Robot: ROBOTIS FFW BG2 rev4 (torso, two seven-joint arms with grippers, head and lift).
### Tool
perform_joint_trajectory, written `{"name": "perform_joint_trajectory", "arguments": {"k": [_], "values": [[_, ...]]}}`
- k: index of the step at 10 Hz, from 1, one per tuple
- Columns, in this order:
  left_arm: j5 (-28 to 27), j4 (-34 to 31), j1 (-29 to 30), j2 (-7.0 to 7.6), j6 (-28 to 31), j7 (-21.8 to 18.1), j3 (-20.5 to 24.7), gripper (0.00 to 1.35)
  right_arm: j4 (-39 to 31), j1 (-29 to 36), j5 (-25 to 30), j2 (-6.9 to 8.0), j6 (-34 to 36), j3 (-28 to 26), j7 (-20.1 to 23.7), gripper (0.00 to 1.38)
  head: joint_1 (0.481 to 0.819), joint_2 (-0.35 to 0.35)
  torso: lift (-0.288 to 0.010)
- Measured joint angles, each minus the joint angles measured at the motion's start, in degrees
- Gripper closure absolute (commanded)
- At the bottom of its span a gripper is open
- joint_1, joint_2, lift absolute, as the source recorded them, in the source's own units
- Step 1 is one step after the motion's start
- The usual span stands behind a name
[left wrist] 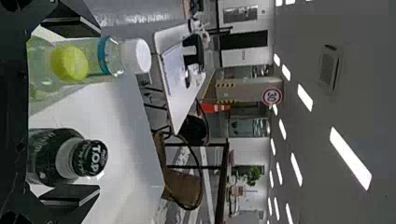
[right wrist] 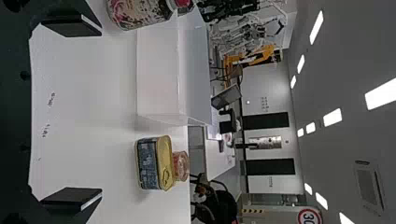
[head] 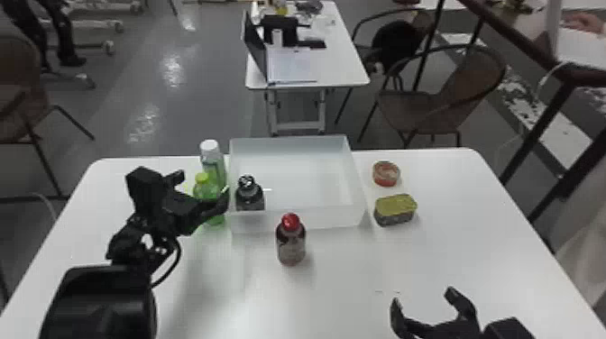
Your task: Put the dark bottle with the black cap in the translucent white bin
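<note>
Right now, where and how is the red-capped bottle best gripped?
Probably around the body of the red-capped bottle, from the robot's side, closing across its left and right flanks: it stands upright, its body is rounded, and the translucent bin is close behind.

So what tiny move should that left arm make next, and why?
Probably ease the left gripper gently back, without closing it: the dark bottle with the black cap already stands in the translucent white bin, and the open fingers are close to the green bottle with the yellow-green cap, which a sideways swing might knock.
</note>
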Motion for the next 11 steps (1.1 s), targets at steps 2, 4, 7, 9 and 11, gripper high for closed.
{"name": "perform_joint_trajectory", "arguments": {"k": [2, 4, 7, 9, 11], "values": [[6.09, -5.27, 9.36, 0.35, -3.98, 6.35, 1.04, 0.12, -0.55, 0.23, 0.23, 0.00, 0.00, -0.08, -0.03, 0.09, 0.695, 0.075, -0.032], [12.56, -7.63, 18.07, -0.19, -12.54, 13.83, 1.04, 0.12, -2.32, 1.39, 0.94, 0.00, 0.00, -0.97, -0.45, 0.09, 0.695, 0.118, -0.032], [14.75, -10.41, 28.77, -0.80, -21.24, 21.86, 0.47, 0.12, -3.93, 2.96, 1.29, 0.00, 0.49, -1.40, -1.47, 0.09, 0.695, 0.162, -0.032], [13.55, -10.26, 31.82, -0.81, -22.41, 22.92, -0.63, 0.12, -5.00, 3.80, 1.72, 0.00, 1.40, -1.41, -1.94, 0.09, 0.695, 0.158, -0.032], [12.59, -9.64, 32.36, -0.81, -22.23, 22.98, -1.64, 0.12, -5.60, 3.90, 1.65, 0.00, 1.60, -1.40, -3.06, 0.09, 0.695, 0.136, -0.032]]}}
